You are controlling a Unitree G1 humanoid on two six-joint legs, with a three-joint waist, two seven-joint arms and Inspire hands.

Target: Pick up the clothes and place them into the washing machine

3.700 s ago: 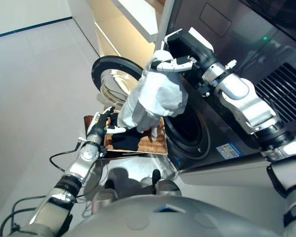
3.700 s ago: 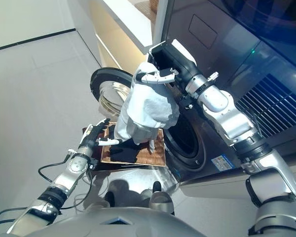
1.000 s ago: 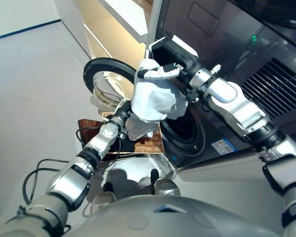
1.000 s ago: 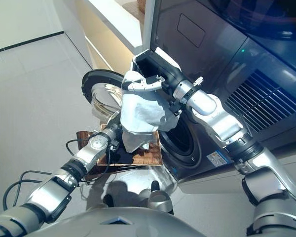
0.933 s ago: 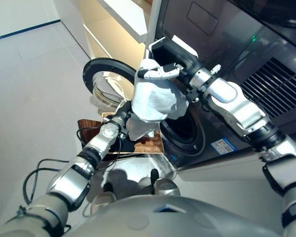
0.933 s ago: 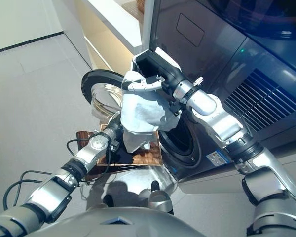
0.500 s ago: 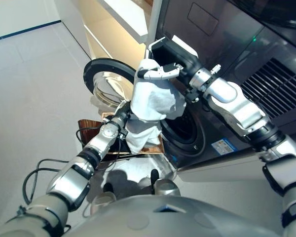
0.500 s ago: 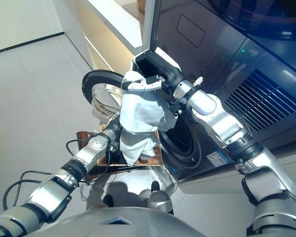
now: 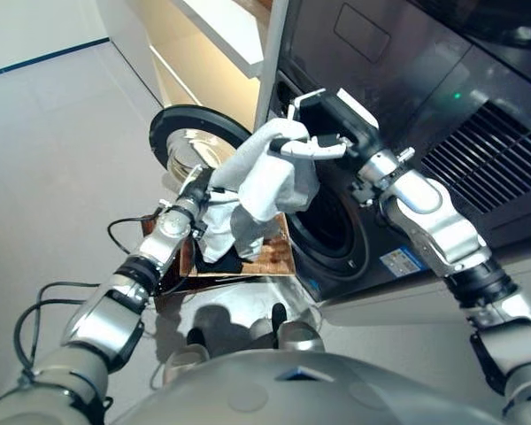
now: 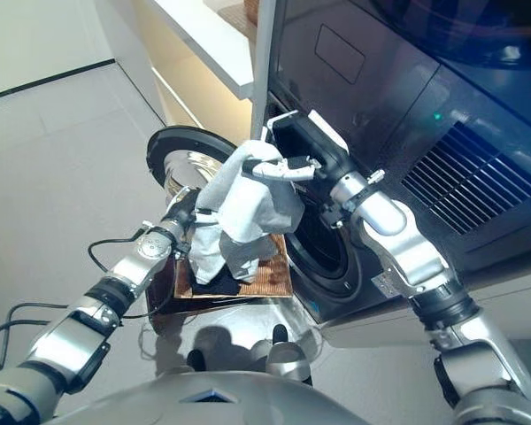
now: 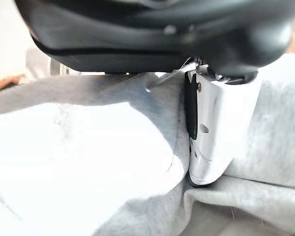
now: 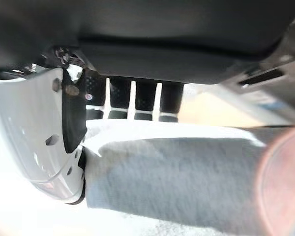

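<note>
Raised sideways, bunched pale-grey garment (image 9: 261, 181) now stretches between clutching left hand (image 9: 195, 190) and right hand (image 9: 311, 148).

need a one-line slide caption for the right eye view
Both hands, right hand and left hand, hold a light grey garment before the washing machine's open drum, above dark clothes on a wooden tray.

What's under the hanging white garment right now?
Under the white garment, held by the right hand and left hand, sits a wooden board with a dark garment on it. The cloth covers most of both.
</note>
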